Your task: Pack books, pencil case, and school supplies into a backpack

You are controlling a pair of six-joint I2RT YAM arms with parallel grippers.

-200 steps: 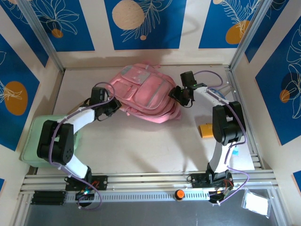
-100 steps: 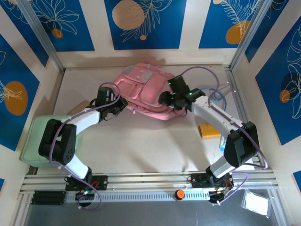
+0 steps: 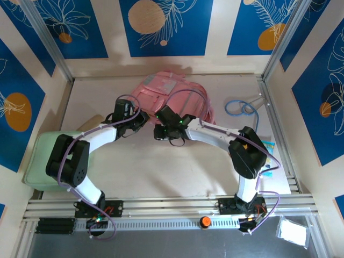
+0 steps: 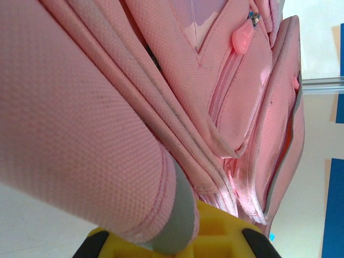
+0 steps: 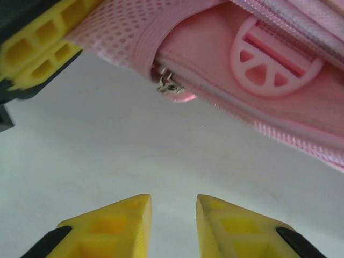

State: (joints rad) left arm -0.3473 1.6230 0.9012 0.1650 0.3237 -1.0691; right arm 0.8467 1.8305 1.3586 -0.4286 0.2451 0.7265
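Slippage is being risked at the nearest point first. The right hand (image 5: 173, 215) is being carried low over the bare tabletop (image 5: 107, 145), its yellow fingers (image 5: 113, 223) set to a narrow gap with nothing gripped between them. The small metal zip pull (image 5: 171, 86) is lying just beyond that gap, not inside it. If the fingers are being shut before the pull is brought between them, only air or a fold of pink cloth is likely to be caught, and the zip is not being opened. Just beside it, the left hand (image 3: 142, 119) is being used as an anchor, clamped shut on a rounded, grey-trimmed edge of the backpack (image 3: 177, 94). That thick roll of fabric is being judged liable to slide out under a hard tug, in which case the whole backpack is being dragged across the tabletop rather than unzipped. Because the two hands are being worked so close together, with one finger of the left hand showing at the corner of the right wrist view, a knock between them is also being risked. Farther back, the backpack is lying at the middle of the tabletop's far half, its near edge at both hands. A blue cable coil (image 3: 241, 107) is lying to its right, apart from it, where a shoved backpack might be snagged.
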